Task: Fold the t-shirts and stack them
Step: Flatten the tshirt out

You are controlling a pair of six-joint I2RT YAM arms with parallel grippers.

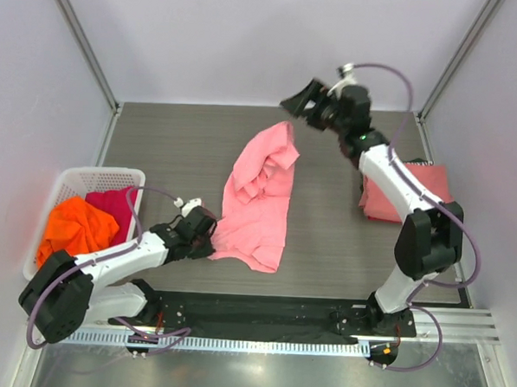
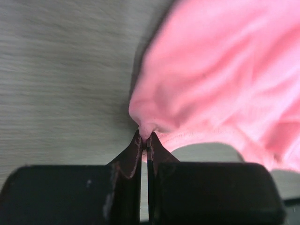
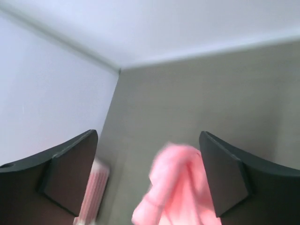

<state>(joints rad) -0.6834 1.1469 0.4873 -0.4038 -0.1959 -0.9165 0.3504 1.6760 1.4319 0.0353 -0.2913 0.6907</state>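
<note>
Nearest to the arm bases, the left tool (image 2: 145, 143) is pressed together on a small pinch of the light pink t-shirt (image 1: 260, 202), at its near-left corner. In the left wrist view the cloth bunches into a little nose just at the fingertips. The grip looks thin, so I think it could slip if the arm pulls fast.

The pink shirt lies in the middle of the bench (image 1: 174, 146), long from near to far. Its near half is rather flat, and its far half is crumpled and turned over itself.

To the left stands the white lattice basket (image 1: 69, 177), with an orange t-shirt (image 1: 76, 227) and a magenta t-shirt (image 1: 112, 203) inside. On the right side of the bench a salmon-red t-shirt (image 1: 434, 181) lies folded, partly under the right arm. I take it as the start of the stack.

Farthest, the right tool (image 3: 147, 140) hangs above the far end of the pink shirt. Its fingers are spread and hold nothing.

The step in hand seems to be spreading the pink shirt flat before folding. To do it well, the right tool should descend on one layer only at the far edge, not on the whole heap. Then both arms should pull apart gently and low over the bench. The left pinch should be deeper if the cloth begins to slide.
</note>
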